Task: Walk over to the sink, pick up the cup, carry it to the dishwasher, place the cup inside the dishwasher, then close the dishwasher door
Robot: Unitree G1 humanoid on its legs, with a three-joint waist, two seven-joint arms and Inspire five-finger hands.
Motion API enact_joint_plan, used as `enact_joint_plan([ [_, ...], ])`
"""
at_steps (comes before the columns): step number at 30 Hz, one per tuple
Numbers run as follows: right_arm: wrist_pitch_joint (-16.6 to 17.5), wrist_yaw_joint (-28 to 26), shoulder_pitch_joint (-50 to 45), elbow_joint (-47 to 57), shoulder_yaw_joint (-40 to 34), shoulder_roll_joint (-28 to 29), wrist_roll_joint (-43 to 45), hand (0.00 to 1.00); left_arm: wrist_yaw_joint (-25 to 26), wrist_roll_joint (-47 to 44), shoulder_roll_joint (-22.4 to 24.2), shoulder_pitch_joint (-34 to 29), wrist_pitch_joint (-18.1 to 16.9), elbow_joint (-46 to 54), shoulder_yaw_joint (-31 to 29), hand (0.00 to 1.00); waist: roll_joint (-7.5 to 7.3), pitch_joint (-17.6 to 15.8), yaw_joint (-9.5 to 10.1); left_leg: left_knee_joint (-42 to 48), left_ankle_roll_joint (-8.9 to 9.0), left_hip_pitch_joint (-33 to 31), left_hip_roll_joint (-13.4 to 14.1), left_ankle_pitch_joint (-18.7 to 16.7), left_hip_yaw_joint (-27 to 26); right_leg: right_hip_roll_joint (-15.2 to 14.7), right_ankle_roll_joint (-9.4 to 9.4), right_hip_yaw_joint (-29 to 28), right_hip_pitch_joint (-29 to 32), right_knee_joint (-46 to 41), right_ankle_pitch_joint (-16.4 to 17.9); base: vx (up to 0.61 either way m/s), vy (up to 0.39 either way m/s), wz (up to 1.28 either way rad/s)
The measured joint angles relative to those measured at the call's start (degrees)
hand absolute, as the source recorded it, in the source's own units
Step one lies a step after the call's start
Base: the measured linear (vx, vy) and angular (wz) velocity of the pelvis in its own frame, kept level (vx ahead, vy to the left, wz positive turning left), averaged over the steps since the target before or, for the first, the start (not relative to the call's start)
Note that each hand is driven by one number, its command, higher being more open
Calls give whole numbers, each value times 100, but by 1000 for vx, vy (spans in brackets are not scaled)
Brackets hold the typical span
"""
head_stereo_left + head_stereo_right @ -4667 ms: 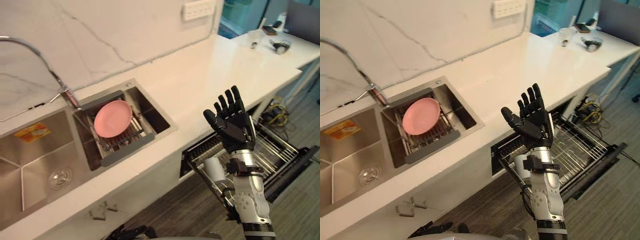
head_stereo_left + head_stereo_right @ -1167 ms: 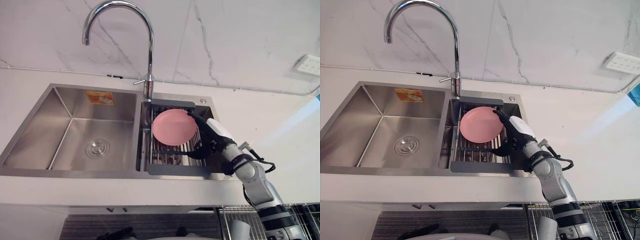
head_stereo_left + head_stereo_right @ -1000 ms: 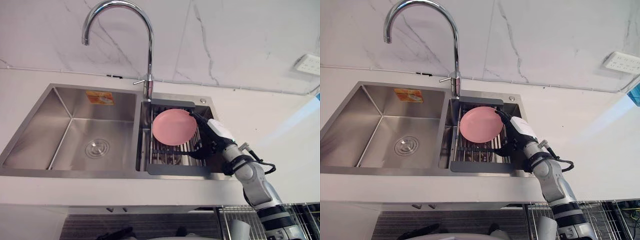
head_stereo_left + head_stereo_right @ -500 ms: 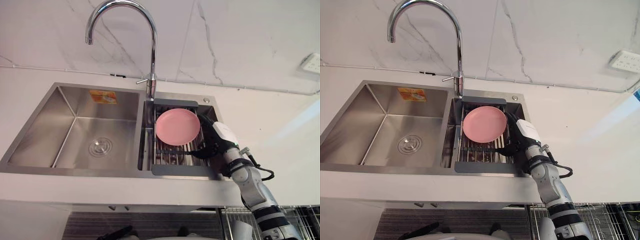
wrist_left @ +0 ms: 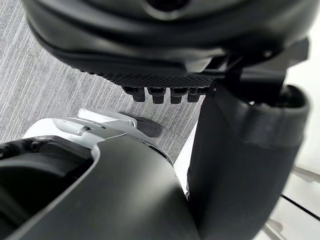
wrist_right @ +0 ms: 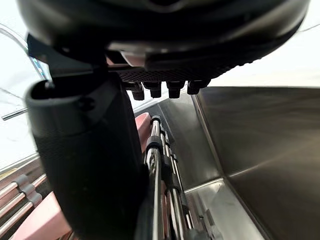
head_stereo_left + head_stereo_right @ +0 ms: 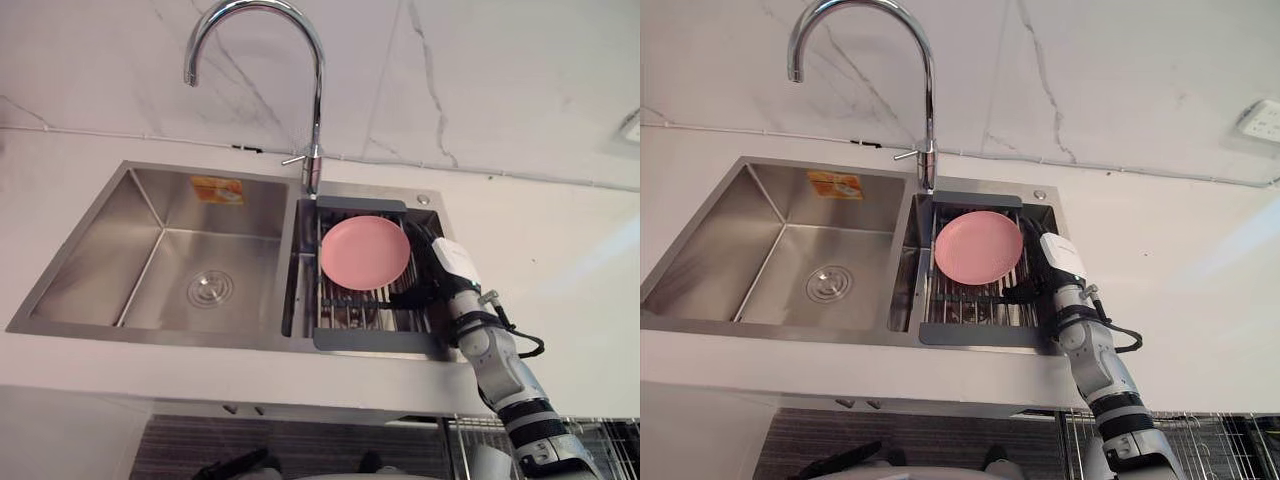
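the whole view is sitting a little differently than a second ago (the camera has moved, not the fixtures), and the right hand (image 7: 437,279) is staying close at the pink plate's right rim.

the sink (image 7: 160,235) is filling the middle of the frame. the grey drain rack (image 7: 375,342) is lying in its right basin, and the pink plate (image 7: 364,252) is leaning in the rack. the right hand is hanging just beside the plate, fingers relaxed and gripping nothing. the left hand (image 5: 165,75) is idling low over the floor, loose and empty too.

the cup is hard to place: a pale shape (image 7: 480,465) at the lower right edge, beside the arm, may be it.

judging by this, the pickup step is still pending; the next move is calling for closing the right hand's fingers on the plate.
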State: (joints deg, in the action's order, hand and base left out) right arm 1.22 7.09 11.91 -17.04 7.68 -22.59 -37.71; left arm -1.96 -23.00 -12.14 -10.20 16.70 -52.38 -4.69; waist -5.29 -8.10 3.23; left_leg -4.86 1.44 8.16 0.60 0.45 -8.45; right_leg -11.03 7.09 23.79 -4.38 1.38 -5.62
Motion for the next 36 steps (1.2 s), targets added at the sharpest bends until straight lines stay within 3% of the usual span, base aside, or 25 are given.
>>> enact_joint_plan([
  [16,-98,330,472,-563,164,13,-34,100,-85,59,39,-2,-10,62,-24,100,41,-32,71,-38,-63,-54,-20,99,161,0,-23,168,-44,20,-15,-15,-5,5],
  [20,-75,600,580,-743,193,37,-443,100,-123,293,39,-1,-97,94,-43,100,46,-38,82,-39,-67,-94,-34,116,214,-1,-35,223,-53,67,-31,11,-1,7],
  [33,405,1209,799,-1044,555,-14,-1431,100,-254,497,18,0,-214,131,-42,100,34,-81,88,-42,-66,-127,-27,140,288,0,-37,309,-75,70,-33,1,-1,2],
  [36,487,1265,854,-1100,672,-96,-1467,100,-259,499,-11,4,37,209,-44,100,20,-93,89,-42,-66,-127,-26,140,290,0,-37,312,-77,70,-33,0,0,0],
])
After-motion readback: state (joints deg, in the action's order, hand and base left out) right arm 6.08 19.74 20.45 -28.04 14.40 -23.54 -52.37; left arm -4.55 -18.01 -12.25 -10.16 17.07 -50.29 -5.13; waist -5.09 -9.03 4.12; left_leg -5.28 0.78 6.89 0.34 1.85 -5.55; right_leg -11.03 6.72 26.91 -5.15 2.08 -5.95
